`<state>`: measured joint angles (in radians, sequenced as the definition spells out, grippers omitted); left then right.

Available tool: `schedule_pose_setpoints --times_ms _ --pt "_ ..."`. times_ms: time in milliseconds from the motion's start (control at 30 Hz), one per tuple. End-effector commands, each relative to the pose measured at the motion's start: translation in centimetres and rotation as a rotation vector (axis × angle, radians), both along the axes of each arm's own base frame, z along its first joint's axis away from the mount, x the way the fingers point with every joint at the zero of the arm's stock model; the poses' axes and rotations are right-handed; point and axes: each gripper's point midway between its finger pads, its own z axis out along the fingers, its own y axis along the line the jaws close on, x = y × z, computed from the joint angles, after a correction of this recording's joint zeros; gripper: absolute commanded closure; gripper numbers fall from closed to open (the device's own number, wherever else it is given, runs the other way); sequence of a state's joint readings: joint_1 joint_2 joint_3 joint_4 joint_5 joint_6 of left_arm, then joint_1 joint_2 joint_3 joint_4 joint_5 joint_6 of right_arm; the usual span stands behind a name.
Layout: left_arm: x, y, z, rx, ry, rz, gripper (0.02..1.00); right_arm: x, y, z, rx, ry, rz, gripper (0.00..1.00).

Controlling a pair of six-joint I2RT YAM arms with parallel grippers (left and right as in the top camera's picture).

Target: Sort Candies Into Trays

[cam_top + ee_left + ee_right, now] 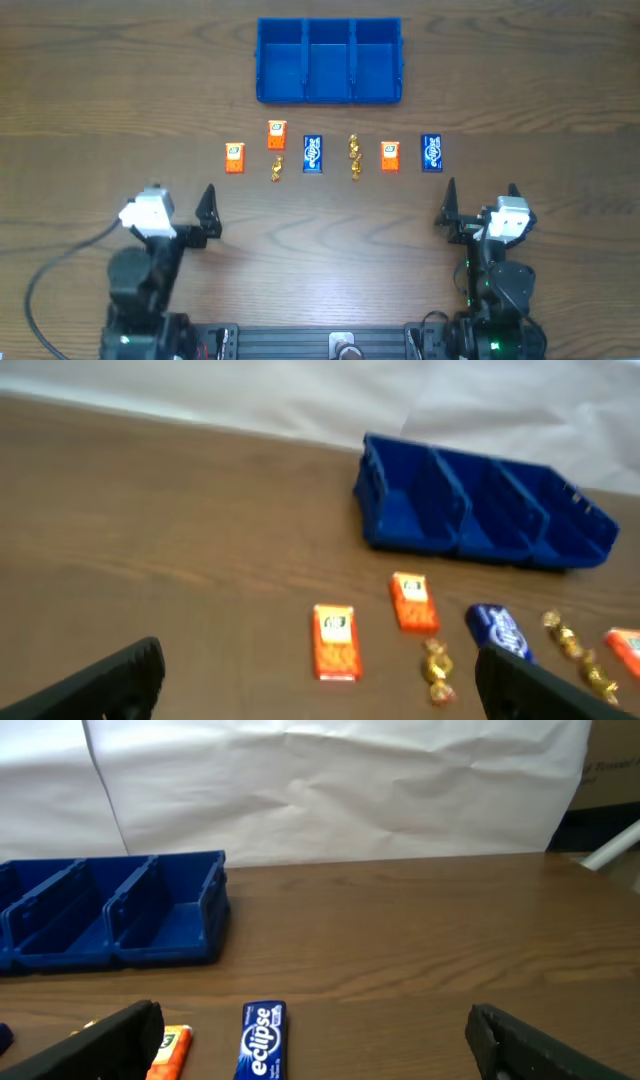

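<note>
A blue three-compartment tray (pixel 330 92) stands at the back centre, and its compartments look empty. In front of it lies a row of candies: three orange boxes (pixel 234 157) (pixel 277 134) (pixel 390 156), two blue packs (pixel 313 153) (pixel 432 153) and three gold-wrapped sweets (pixel 277 168) (pixel 354 147) (pixel 356 170). My left gripper (pixel 180 200) is open, raised at the front left, well short of the row. My right gripper (pixel 480 195) is open at the front right, just short of the rightmost blue pack (pixel 262 1040). Neither holds anything.
The wooden table has free room on both sides of the row and between the candies and the tray (pixel 400 525). White paper hangs behind the table's far edge. A black cable (pixel 45 275) runs from the left arm at the front left.
</note>
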<state>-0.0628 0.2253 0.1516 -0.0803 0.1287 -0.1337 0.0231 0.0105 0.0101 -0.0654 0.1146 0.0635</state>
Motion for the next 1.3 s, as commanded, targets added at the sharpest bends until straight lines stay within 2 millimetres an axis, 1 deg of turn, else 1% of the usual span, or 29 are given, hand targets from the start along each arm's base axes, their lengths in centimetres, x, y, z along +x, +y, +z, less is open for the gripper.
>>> schedule_pose_setpoints --times_ms 33,67,100,133,167,200,267,300,333,400,433,467,633,733,833,933,1000,1300 --pt "3.3 -0.2 10.8 -0.043 0.018 0.013 0.018 0.0 0.3 0.0 -0.009 -0.001 0.012 0.003" --pt "4.3 -0.3 11.3 -0.040 0.061 0.013 0.018 0.0 0.3 0.0 -0.009 -0.001 0.012 0.001" --pt "5.4 -0.4 11.4 -0.035 0.126 0.013 0.018 0.0 0.3 0.0 -0.009 -0.001 0.012 0.001" --pt "6.6 -0.7 10.9 -0.027 0.217 0.009 0.018 0.0 0.3 0.0 -0.009 -0.001 0.012 0.001" --pt "7.5 -1.1 9.9 -0.019 0.306 0.002 0.018 0.0 0.3 0.0 -0.009 -0.001 0.012 0.003" --pt "8.6 -1.6 8.9 -0.009 0.393 -0.007 0.018 0.0 0.3 0.0 -0.009 -0.001 0.012 0.003" --pt "10.5 -2.7 5.7 0.020 0.570 -0.028 0.018 0.0 0.3 0.0 -0.009 -0.001 0.012 0.001" --pt "11.0 -3.2 4.4 0.030 0.628 -0.037 0.018 0.0 0.3 0.0 -0.009 -0.001 0.012 0.001" --pt "12.0 -4.1 1.5 0.049 0.730 -0.054 0.018 0.0 0.3 0.0 -0.009 -0.001 0.012 0.003" --pt "12.4 -4.7 -1.5 0.052 0.817 -0.054 0.020 0.0 0.3 0.0 -0.009 -0.001 0.012 0.001" --pt "12.4 -5.0 -3.4 0.054 0.873 -0.051 0.020 0.0 0.3 0.0 -0.009 -0.001 0.012 0.001" --pt "12.1 -5.4 -6.1 0.067 0.952 -0.054 0.018 0.0 0.3 0.0 -0.009 -0.001 0.012 0.001" --pt "11.5 -5.5 -10.8 0.129 1.073 -0.017 0.018 0.0 0.3 0.0 -0.009 -0.001 0.012 0.001" --pt "11.1 -5.4 -12.8 0.142 1.128 -0.013 0.018 0.0 0.3 0.0 -0.009 -0.001 0.012 0.001" --pt "10.8 -5.3 -14.2 0.156 1.166 -0.012 0.018 0.0 0.3 0.0 -0.009 -0.001 0.012 0.001" --pt "10.5 -5.4 -14.8 0.194 1.177 -0.022 0.023 0.0 0.3 0.0 -0.009 -0.001 0.012 0.001" --pt "10.5 -5.5 -15.1 0.223 1.179 -0.019 0.045 0.0 0.3 0.0 -0.009 -0.001 0.012 0.001" --pt "10.5 -5.5 -16.2 0.246 1.192 -0.040 0.058 0.0 0.3 0.0 -0.009 -0.001 0.012 0.001"
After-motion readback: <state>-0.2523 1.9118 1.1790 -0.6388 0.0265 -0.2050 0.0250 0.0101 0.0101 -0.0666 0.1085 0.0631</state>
